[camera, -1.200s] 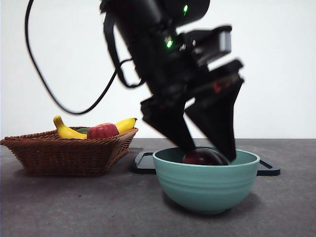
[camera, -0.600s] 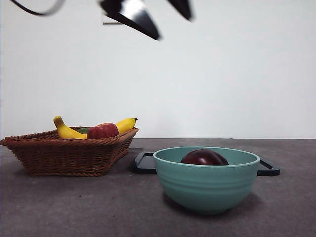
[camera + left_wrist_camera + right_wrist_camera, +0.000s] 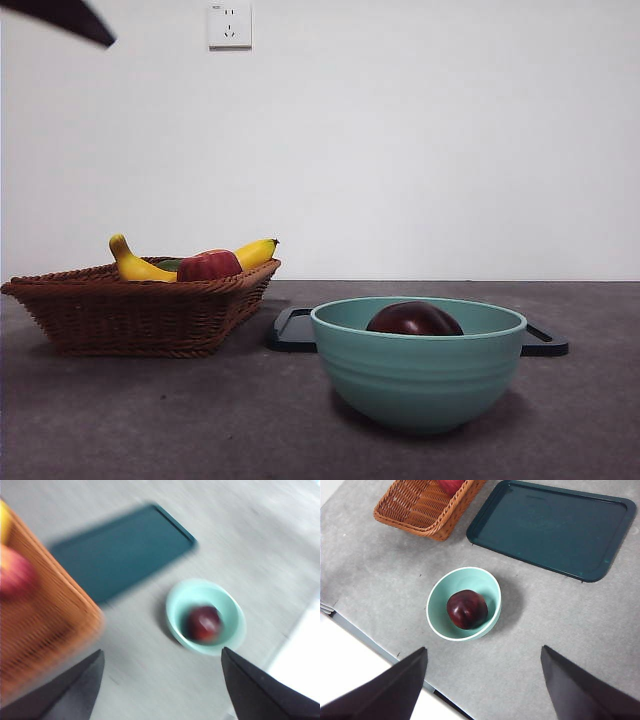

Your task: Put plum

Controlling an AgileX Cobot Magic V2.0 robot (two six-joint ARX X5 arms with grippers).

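Observation:
The dark maroon plum (image 3: 414, 319) lies inside the teal bowl (image 3: 418, 375) at the table's front, with nothing touching it. My left gripper (image 3: 161, 651) is open and empty, high above the table; its view is blurred and shows the plum (image 3: 204, 622) in the bowl (image 3: 175, 600) far below. My right gripper (image 3: 484, 648) is also open and empty, well above the plum (image 3: 466, 609) and bowl (image 3: 436, 597). In the front view only a black arm tip (image 3: 65, 18) shows, at the top left corner.
A wicker basket (image 3: 140, 310) at the left holds a banana (image 3: 135, 265) and a red apple (image 3: 208, 265). A dark flat tray (image 3: 292, 330) lies behind the bowl; in the right wrist view the tray (image 3: 555, 525) is bare beside the basket (image 3: 422, 505).
The arm that stood over the bowl with open jaws around the plum has risen away to the upper left. The plum stays in the bowl.

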